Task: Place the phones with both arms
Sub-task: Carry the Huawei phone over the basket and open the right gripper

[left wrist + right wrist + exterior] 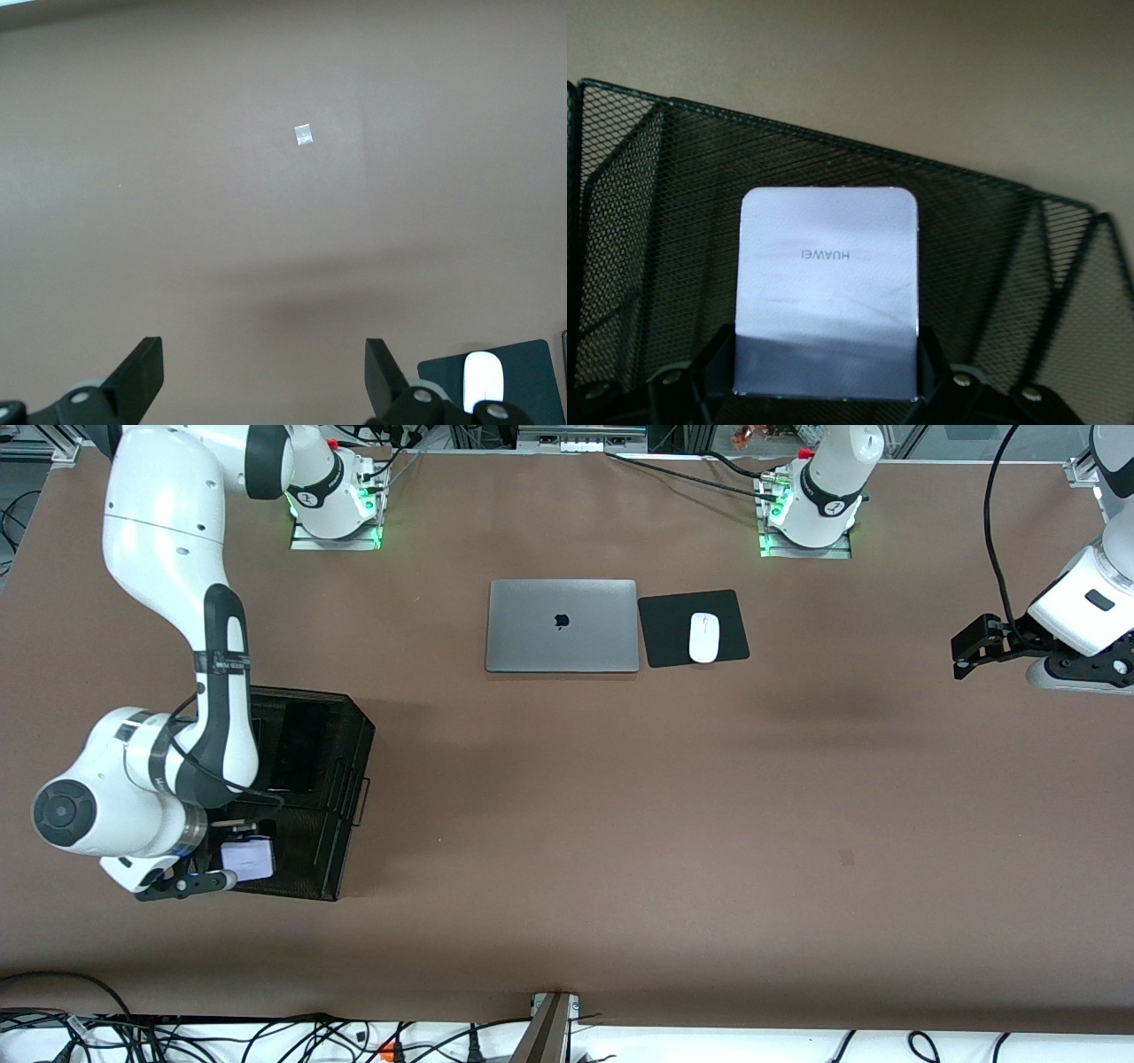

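My right gripper [226,856] [827,354] reaches down into a black mesh tray [353,731] [992,248] at the right arm's end of the table. It is shut on the small squarish pale lavender phone [252,861] [828,266], one finger on each side edge, in the tray's compartment nearer the front camera. A long black phone [297,748] lies flat in the tray's farther compartment. My left gripper [970,646] [264,359] hangs open and empty over bare table at the left arm's end, and that arm waits.
A shut silver laptop [562,625] lies mid-table near the bases, with a white mouse [703,638] [484,376] on a black pad [664,633] [532,372] beside it. A small pale mark [303,135] is on the brown tabletop.
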Available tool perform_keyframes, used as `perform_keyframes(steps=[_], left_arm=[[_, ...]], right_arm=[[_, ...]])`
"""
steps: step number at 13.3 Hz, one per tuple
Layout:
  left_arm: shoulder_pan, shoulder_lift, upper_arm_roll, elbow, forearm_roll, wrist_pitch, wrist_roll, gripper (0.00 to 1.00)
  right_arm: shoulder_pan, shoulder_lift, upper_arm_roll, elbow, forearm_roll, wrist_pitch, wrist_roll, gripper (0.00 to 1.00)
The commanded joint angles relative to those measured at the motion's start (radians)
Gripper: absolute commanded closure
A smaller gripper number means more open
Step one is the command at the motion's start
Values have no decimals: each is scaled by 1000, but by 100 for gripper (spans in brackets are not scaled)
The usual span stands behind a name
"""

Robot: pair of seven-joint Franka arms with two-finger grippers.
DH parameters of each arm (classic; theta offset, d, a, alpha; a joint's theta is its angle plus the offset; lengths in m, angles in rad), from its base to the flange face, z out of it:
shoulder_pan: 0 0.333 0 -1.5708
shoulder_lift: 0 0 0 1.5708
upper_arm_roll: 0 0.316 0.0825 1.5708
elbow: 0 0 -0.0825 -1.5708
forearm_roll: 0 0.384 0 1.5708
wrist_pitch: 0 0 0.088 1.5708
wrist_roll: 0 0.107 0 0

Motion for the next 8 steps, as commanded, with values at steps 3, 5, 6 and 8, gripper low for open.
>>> perform_keyframes(steps=[3, 5, 6, 8], left_arm=[[-3, 13, 5, 32, -25, -27, 8, 0], [0, 13, 5, 30, -25, -27, 12, 0], [0, 13, 5, 32, -25, -27, 12, 0], [0, 13, 5, 30, -25, -27, 9, 0]], right_arm=[[-11, -52, 2, -5, 28, -34, 19, 0], [-4, -93, -40, -2, 25, -99, 18, 0], [5, -111, -64, -1, 22, -147, 18, 0], [41, -185, -84, -1, -39, -207, 19, 0]])
